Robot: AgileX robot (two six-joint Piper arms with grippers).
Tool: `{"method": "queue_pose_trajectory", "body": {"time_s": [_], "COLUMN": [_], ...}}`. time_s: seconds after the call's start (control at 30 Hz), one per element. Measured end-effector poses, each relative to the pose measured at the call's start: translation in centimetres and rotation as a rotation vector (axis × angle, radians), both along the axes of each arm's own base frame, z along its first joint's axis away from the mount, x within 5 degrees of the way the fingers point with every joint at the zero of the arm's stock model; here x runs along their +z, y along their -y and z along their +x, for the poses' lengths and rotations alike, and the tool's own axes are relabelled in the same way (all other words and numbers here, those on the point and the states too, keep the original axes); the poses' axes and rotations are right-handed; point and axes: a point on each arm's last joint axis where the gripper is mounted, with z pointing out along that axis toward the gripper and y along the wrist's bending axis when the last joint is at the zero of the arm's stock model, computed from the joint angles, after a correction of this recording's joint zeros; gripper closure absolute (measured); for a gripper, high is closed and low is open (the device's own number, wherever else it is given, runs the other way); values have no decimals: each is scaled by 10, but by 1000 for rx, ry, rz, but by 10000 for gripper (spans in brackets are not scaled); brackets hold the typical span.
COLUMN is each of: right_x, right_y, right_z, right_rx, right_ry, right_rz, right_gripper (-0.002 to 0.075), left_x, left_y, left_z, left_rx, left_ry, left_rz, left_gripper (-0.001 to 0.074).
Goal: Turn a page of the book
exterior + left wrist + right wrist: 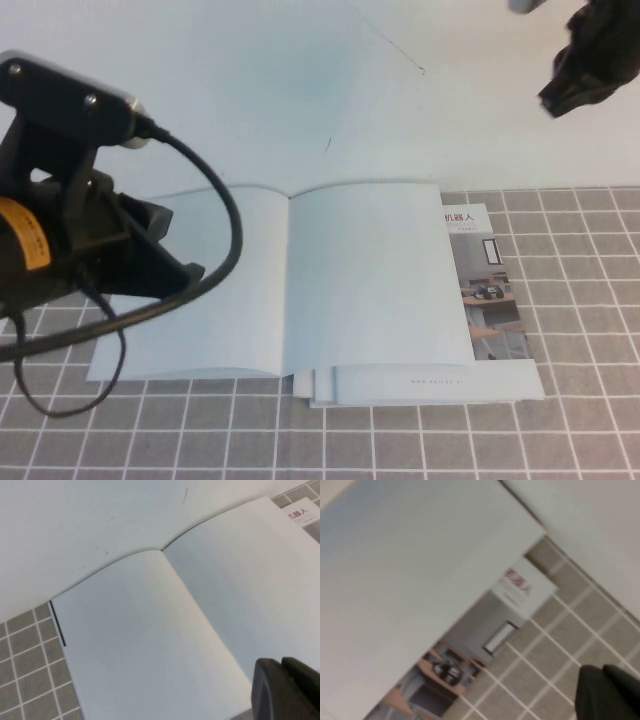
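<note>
The book (300,280) lies open and flat on the table, showing two plain white faces that meet at the spine (162,549). No page is lifted: the left page (200,300) and the right page (375,280) both lie flat. My left gripper (180,265) hangs over the book's left edge; in the left wrist view its tips (281,664) are shut with nothing between them, well above the white paper. My right gripper (560,98) is raised at the far right, away from the book. In the right wrist view it (602,672) is shut and empty over the tiled mat.
A second booklet (485,290) with a red Chinese heading and a room photo sticks out from under the book's right edge; it also shows in the right wrist view (470,655). A grey tiled mat (580,300) covers the near table, with plain white surface (300,90) behind. More white sheets (420,385) protrude at the front.
</note>
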Motion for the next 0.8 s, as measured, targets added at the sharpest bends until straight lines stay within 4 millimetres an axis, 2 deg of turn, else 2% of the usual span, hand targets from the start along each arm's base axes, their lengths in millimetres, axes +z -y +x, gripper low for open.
{"method": "queue_pose_trajectory", "body": {"time_s": [0.1,0.2,0.37,0.5,0.67,0.8], "right_x": [33,67,128,156,165,153], "right_y": [21,26,28,35,43,50], "right_z": [-15,-36,-87,-129,-179,-215], "right_rx": [-102,-126,-105,-101,-112,-115], "right_ry": [75,149,288,357,365,329], "right_rz": [-31,-13,72,90,102,93], "right_gripper": [727,727,727,727,727,727], "left_x": [-4,-5,-6,-10,-25,-30], "left_y": [-7,-13,-24,-34,-38,-35], "left_z": [-11,-23,-44,-60,-68,-69], "left_rx": [-8,-36,-79,-78,-100,-134], "left_ry": [31,109,243,277,306,350], "left_rz": [3,-33,-73,-89,-61,-93], "left_gripper": [738,738,738,738,738,738]}}
